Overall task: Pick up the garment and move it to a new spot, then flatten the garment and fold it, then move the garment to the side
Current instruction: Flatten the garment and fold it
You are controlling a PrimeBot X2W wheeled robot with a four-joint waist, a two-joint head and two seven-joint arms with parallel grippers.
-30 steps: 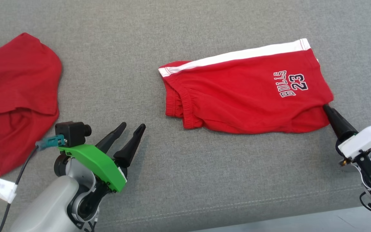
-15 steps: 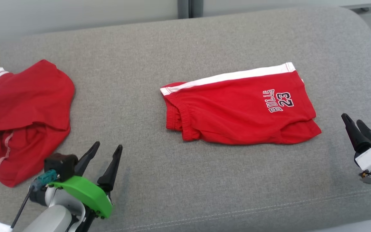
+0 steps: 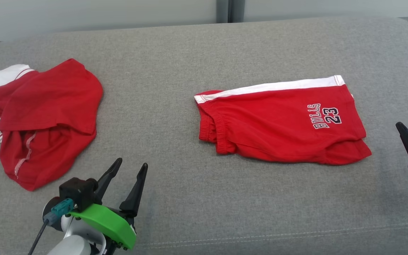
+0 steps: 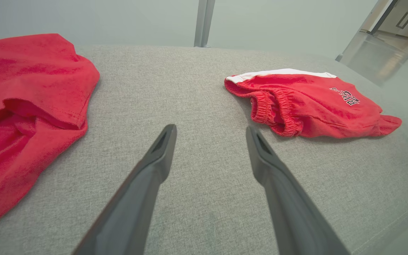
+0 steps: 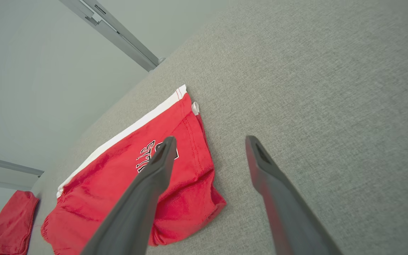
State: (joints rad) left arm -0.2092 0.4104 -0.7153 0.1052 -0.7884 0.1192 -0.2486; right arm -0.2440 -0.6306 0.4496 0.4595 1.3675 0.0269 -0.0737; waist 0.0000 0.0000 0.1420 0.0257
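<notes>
The red shorts (image 3: 282, 124) lie partly folded on the grey cushion (image 3: 175, 88) toward 3 o'clock in the head view, touched by neither claw, but a flap still sticks out at the lower right corner, so folding and the move aside are not finished. The left gripper (image 3: 131, 163) at 7 o'clock and the right gripper (image 3: 407, 130) at 4 o'clock both hang with fingers apart, empty. A second red garment (image 3: 44, 120) lies crumpled at 9 o'clock, untouched.

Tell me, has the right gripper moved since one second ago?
Yes. The right gripper has backed off rightward from the partly folded shorts, whose corner it touched before.
</notes>
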